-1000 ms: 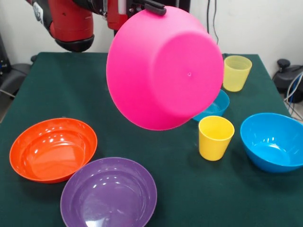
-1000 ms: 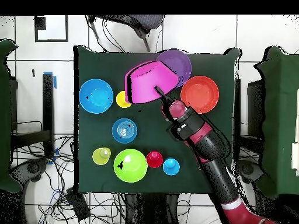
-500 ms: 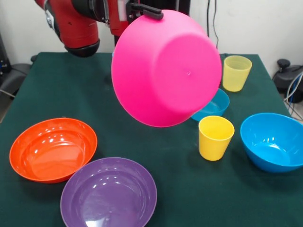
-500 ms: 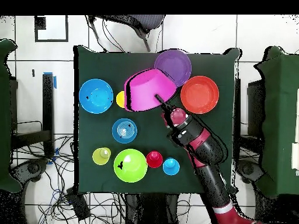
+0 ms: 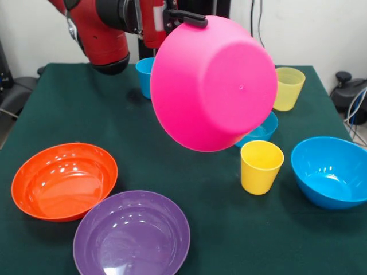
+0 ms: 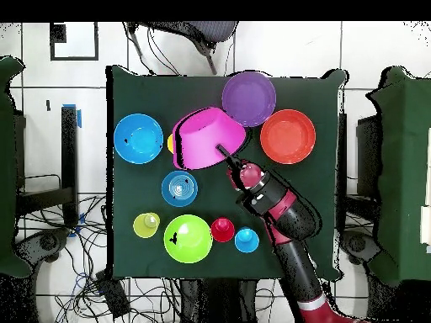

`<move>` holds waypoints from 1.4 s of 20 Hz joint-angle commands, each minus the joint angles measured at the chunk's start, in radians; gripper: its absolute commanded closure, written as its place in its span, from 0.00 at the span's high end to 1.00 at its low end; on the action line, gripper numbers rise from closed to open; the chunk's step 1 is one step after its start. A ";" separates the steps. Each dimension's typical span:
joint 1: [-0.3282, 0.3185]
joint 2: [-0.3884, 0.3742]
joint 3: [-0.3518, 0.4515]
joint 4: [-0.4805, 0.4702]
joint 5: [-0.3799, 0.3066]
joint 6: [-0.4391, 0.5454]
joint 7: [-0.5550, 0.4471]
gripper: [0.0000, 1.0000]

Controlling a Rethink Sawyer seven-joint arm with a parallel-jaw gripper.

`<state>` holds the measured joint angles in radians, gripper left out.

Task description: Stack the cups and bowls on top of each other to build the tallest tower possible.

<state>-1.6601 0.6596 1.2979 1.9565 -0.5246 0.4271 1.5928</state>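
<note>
My gripper (image 5: 187,17) is shut on the rim of the large pink bowl (image 5: 215,83), which hangs tilted in the air with its underside toward the front camera. From overhead the pink bowl (image 6: 206,138) hangs off the gripper (image 6: 224,152) over the table's middle. On the table stand the orange bowl (image 5: 64,180), purple bowl (image 5: 132,235), medium blue bowl (image 5: 330,171) and opaque yellow cup (image 5: 261,166). The small blue bowl (image 5: 262,128) is partly hidden behind the pink one. The pale yellow cup (image 5: 288,87) and blue cup (image 5: 145,77) stand farther back.
Overhead, the green bowl (image 6: 188,238), red cup (image 6: 222,229) and blue cup (image 6: 247,240) stand near the robot's edge of the dark green table (image 6: 303,193). The small blue bowl (image 6: 179,188) lies just left of the arm.
The arm has carried the pink bowl to the right in the front view and slightly lower. The blue cup behind it has come into sight.
</note>
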 commanded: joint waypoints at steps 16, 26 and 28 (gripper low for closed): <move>0.006 0.011 -0.122 -0.189 -0.048 0.142 -0.352 0.00; -0.003 -0.009 -0.138 -0.207 -0.038 0.182 -0.376 0.00; -0.006 -0.002 -0.139 -0.212 -0.033 0.192 -0.385 0.00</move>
<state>-1.6834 0.6545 1.2374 1.9130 -0.5348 0.5030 1.5466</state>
